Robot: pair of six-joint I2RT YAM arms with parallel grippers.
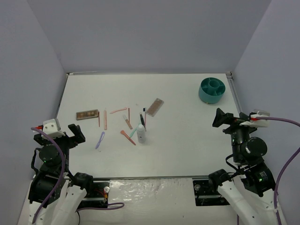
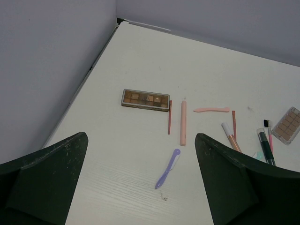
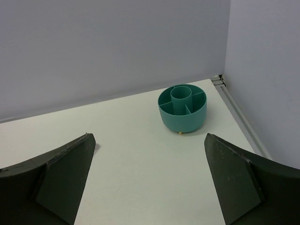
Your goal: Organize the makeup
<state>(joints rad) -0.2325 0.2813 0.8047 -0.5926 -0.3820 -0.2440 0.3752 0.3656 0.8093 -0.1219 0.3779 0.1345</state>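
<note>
The makeup lies scattered at the table's middle left. One brown palette (image 1: 87,114) (image 2: 145,99) lies flat at the left, another (image 1: 155,107) (image 2: 287,124) at the right. Thin pink and red sticks (image 1: 105,119) (image 2: 183,123) lie between them. A lilac applicator (image 1: 100,140) (image 2: 168,168) lies nearest my left gripper. A small white bottle (image 1: 141,133) stands upright by a mint applicator (image 1: 131,139). My left gripper (image 1: 75,134) (image 2: 140,187) is open and empty, above the table near the lilac applicator. My right gripper (image 1: 220,118) (image 3: 149,187) is open and empty, facing the teal tub.
The teal round compartmented tub (image 1: 212,90) (image 3: 182,108) stands at the back right, with nothing visible in it. Grey walls enclose the table (image 1: 178,140) on the left, back and right.
</note>
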